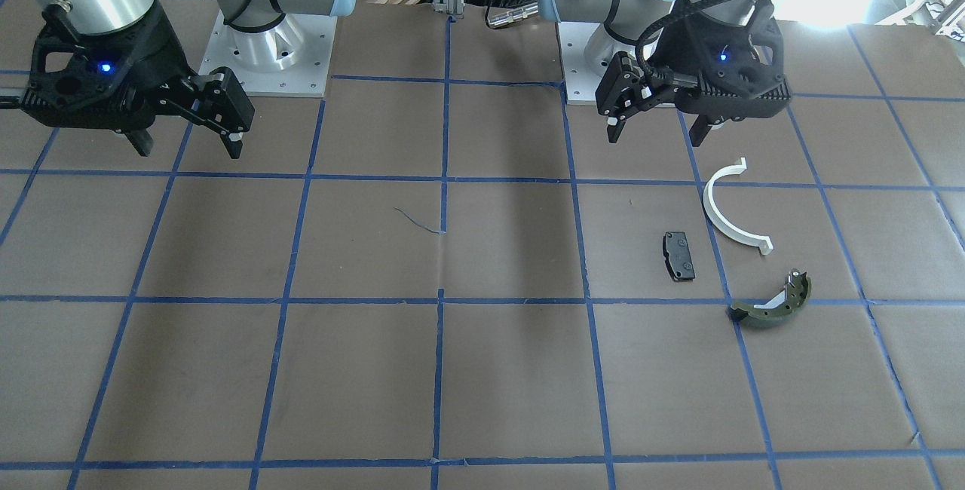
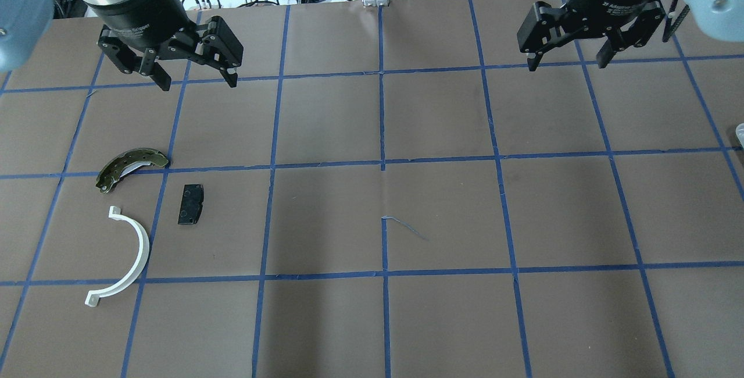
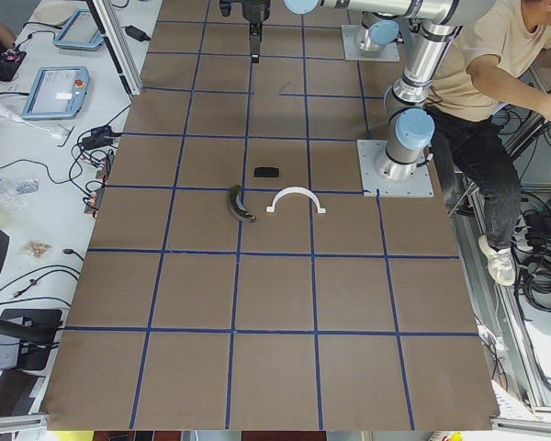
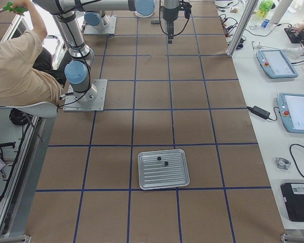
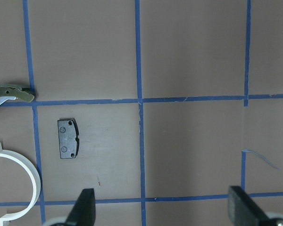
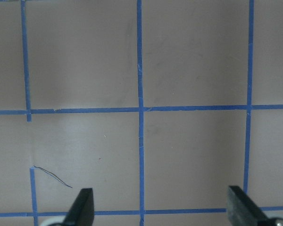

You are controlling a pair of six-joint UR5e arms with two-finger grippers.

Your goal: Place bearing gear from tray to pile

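While both hang wide open and empty, left tool (image 2: 197, 83) upper left, right tool (image 2: 567, 66) upper right, 2 small dark parts (image 4: 166, 163) lie in the metal tray (image 4: 144, 179), lower centre of the right-side view; white half-ring (image 2: 142, 244), black pad (image 2: 191, 204) and olive brake shoe (image 2: 118, 168) lie mid-left on the worktop (image 2: 442, 209).

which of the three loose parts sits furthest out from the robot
The olive-green brake shoe. It lies furthest from the robot; the black pad is a little nearer, and the white half-ring is nearest of all.
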